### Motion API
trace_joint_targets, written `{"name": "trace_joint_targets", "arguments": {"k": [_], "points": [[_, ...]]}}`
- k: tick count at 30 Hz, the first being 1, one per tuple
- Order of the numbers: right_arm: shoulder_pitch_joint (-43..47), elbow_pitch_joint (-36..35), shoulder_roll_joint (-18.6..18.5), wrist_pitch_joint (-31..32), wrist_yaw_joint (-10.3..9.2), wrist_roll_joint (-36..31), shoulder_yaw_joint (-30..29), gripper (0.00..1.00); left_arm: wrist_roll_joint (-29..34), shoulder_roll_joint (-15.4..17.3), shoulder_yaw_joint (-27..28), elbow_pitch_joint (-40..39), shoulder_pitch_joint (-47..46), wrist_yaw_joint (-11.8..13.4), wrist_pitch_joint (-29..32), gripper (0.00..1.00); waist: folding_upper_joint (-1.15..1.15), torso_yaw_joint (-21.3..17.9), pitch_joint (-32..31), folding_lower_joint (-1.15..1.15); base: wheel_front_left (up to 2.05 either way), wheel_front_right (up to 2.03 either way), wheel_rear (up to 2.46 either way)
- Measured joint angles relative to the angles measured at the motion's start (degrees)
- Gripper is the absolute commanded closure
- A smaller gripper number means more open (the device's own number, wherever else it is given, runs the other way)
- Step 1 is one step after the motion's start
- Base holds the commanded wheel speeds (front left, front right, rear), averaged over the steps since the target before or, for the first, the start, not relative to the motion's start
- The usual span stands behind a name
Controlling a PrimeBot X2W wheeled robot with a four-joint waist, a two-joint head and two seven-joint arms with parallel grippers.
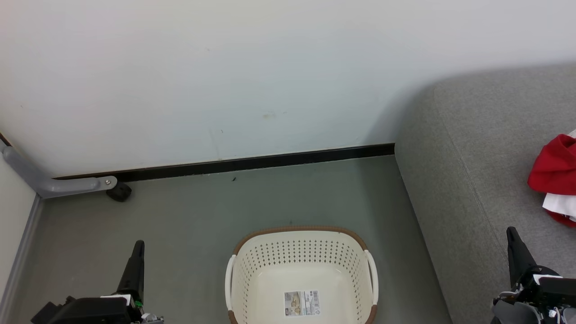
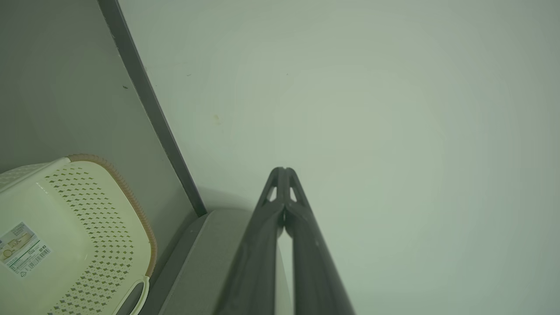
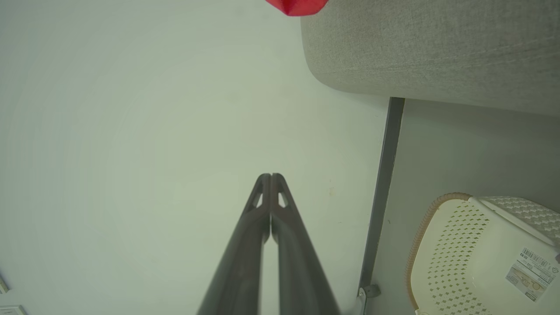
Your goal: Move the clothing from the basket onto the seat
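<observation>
Room: a pale wall [image 1: 225,67] with a black skirting strip [image 1: 252,162] meets a grey floor [image 1: 189,216]; the seat [image 1: 472,157] fills the right side.
Basket: the basket [image 1: 301,228] stands on the floor beside the seat's front edge, not touching it. Its inside is bare apart from the label sticker [image 1: 302,303]; its near end is cut off by the head view's lower edge.
Clothing: the clothing [image 1: 555,166], a red bundle with some white showing, lies on top of the seat, well in from the edge facing the basket.
Left gripper: the left gripper [image 1: 138,245] hangs over the floor left of the basket, fingers pressed together on nothing.
Right gripper: the right gripper [image 1: 511,231] hangs over the seat's front part, near the clothing but apart from it, fingers also pressed together and empty.
Step in hand: probably a last check, since the task looks done.
Doing it well: look into the basket's hidden near end before calling it finished. If nothing is there, keep both arms clear of the bundle so it is not dragged towards the seat's edge.
</observation>
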Motion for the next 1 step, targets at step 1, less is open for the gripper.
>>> {"name": "trace_joint_targets", "arguments": {"k": [1], "points": [[0.0,0.0,0.0,0.0,0.0,0.0,0.0,1.0,0.0,0.0,0.0,0.0,0.0,0.0,0.0,1.0,0.0,0.0,0.0,0.0,0.0,0.0,0.0]]}}
